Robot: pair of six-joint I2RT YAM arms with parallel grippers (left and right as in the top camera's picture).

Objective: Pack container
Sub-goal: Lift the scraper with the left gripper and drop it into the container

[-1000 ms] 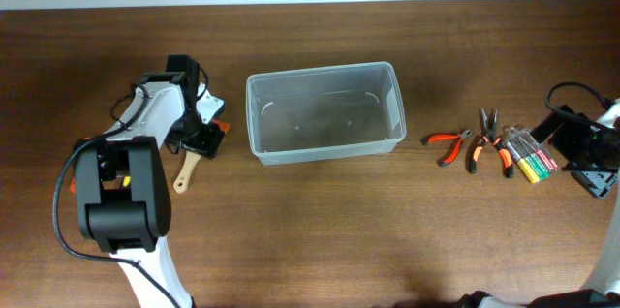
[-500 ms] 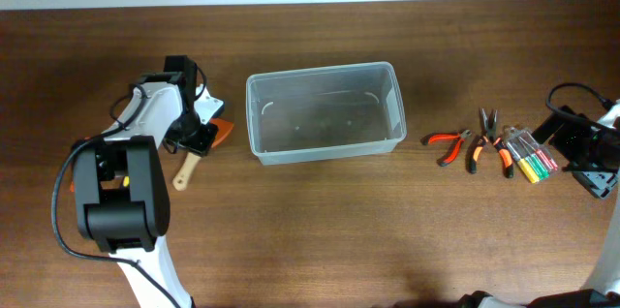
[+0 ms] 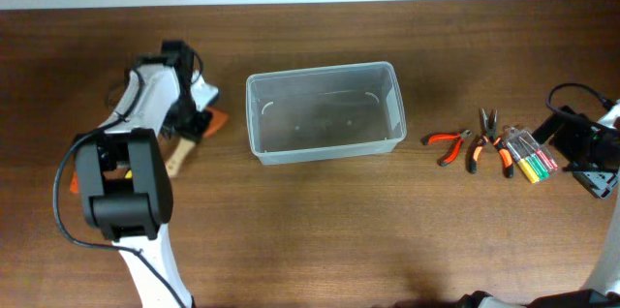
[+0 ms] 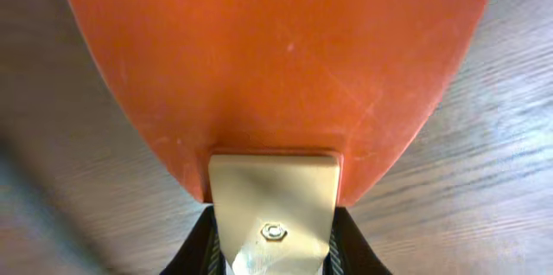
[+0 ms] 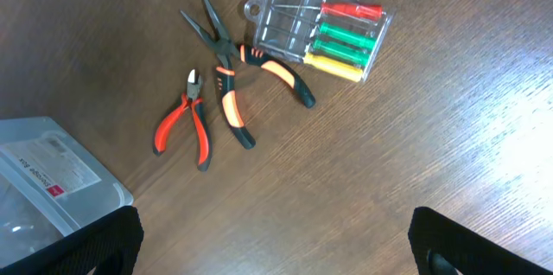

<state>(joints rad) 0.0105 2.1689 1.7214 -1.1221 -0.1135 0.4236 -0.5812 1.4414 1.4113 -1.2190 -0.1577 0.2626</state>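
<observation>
The container point(image 3: 254, 114), a translucent whitish bin, stands empty at the table's centre; one corner point(image 5: 52, 190) shows in the right wrist view. To its left lies a spatula with an orange blade point(image 3: 214, 121) and a wooden handle point(image 3: 179, 158). My left gripper point(image 3: 190, 114) is over it, and the black fingers point(image 4: 200, 245) press both sides of the handle point(image 4: 273, 210) just below the blade point(image 4: 276, 59). My right gripper point(image 3: 593, 161) hovers open at the far right over bare wood point(image 5: 276, 249), holding nothing.
Right of the container lie red-handled cutters point(image 3: 446, 143) point(image 5: 183, 124), orange-and-black long-nose pliers point(image 3: 484, 141) point(image 5: 229, 76) and a small clear case of coloured screwdrivers point(image 3: 531, 159) point(image 5: 320, 28). The left arm's base point(image 3: 116, 187) stands at the front left.
My left gripper has closed onto the spatula's handle and shifted slightly toward the back of the table, and the orange blade moved with it. The right arm has not moved.
</observation>
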